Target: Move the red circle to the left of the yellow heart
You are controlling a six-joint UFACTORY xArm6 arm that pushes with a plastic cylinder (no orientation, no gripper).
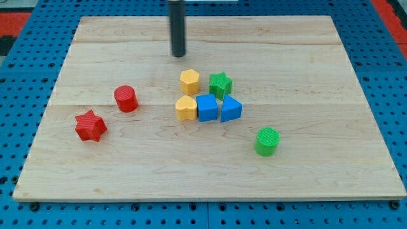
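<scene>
A pale wooden surface (210, 172) lies on a blue pegboard (19, 70). My tip (179, 55), the end effector's plain rod end with nothing to spread or pinch, stands in the upper middle, just above the yellow hexagon (189, 82). The red circle (126, 98) sits left of centre, well apart from the yellow heart (186, 108), which touches the blue cube (206, 108). Nearby are a blue triangle (231, 109), green star (220, 84), green circle (267, 140) and red star (89, 125).

Open board between red circle (126, 98) and yellow heart (186, 109)
</scene>
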